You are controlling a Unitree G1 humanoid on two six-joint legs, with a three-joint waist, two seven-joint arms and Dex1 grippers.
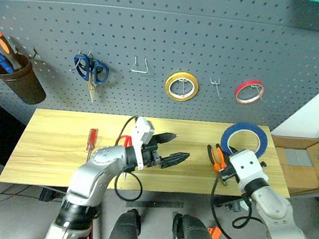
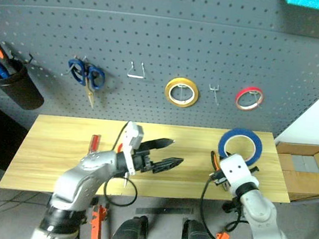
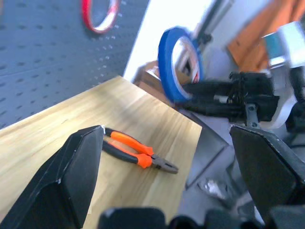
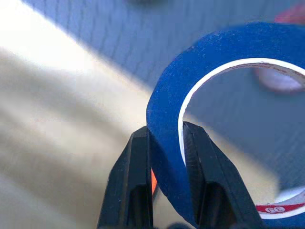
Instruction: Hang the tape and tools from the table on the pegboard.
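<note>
Pegboard (image 1: pixel 157 33) carries 2 rolls; right end effector (image 4: pixel 164 143) pinches 1 blue tape (image 1: pixel 244 138), left end effector (image 1: pixel 170 149) spread

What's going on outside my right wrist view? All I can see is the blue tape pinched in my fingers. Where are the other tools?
Observer: The pliers lie flat on the table, just left of your right gripper.
Operator: And the screwdriver?
Observer: The screwdriver lies on the table's left part, red handle toward the pegboard.
Operator: Is the left gripper holding anything?
Observer: No, the left gripper is open and empty above the table's middle.
Operator: Any free hook for the blue tape?
Observer: One bare hook sits between the yellow roll and the red roll.
</note>
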